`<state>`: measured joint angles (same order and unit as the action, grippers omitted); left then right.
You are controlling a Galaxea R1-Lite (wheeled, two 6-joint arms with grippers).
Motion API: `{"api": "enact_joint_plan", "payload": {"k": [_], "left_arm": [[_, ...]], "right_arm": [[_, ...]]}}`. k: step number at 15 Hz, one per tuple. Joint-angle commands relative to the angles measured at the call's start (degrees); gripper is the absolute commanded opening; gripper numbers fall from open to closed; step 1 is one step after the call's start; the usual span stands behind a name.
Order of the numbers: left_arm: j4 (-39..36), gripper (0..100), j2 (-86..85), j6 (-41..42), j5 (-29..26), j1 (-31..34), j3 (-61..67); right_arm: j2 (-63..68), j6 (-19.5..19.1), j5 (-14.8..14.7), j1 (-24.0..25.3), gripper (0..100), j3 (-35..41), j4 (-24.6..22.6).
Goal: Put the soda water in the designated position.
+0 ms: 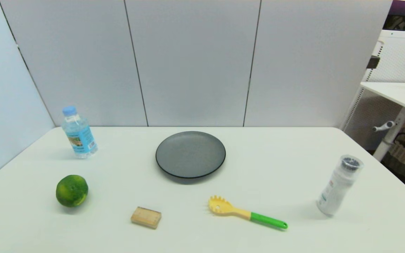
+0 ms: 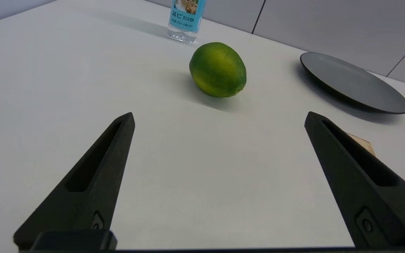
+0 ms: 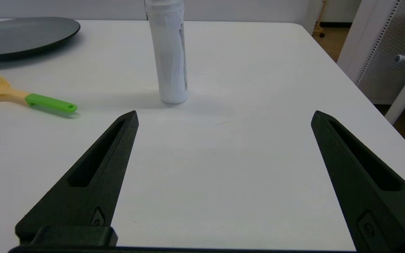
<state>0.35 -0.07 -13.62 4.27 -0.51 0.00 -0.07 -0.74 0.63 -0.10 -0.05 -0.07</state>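
Nearest the head camera, a small tan block (image 1: 146,217) near the front edge, rectangular and matte. Behind it, the broad white table (image 1: 276,165): smooth, plain, with rounded far corners and grey wall panels close behind the back edge. Wide bare stretches at the front, and between plate and shaker.

Round dark-grey plate (image 1: 190,154) at centre back, shallow, with a thin raised rim. White shaker (image 1: 339,185) upright well to the right, cylindrical, with a clear dark-topped cap, open table all round it. Bottle (image 1: 79,134) upright at the far left, near the back edge and left wall: clear plastic, light-blue screw cap, blue label. Green lime (image 1: 71,190) in front of it, oval, dimpled skin. Pasta fork (image 1: 246,212) lying flat at front centre, yellow toothed head, green handle.

Left gripper (image 2: 219,117) low over bare table, fingers spread wide, lime and bottle beyond. Right gripper (image 3: 225,116) likewise spread wide, holding nothing, shaker just beyond.
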Motion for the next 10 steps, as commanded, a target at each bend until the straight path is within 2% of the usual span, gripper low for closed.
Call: {"api": "enact_joint_plan", "payload": {"k": [1, 10], "left_arm": [[0.0, 100, -0.01, -0.09, 0.04, -0.02, 0.0], [0.0, 100, 0.07, -0.09, 0.04, -0.02, 0.0]], "right_arm": [[0.07, -0.05, 0.07, 0.01, 100, 0.05, -0.01], [0.07, -0.05, 0.07, 0.01, 100, 0.05, -0.01]]}}
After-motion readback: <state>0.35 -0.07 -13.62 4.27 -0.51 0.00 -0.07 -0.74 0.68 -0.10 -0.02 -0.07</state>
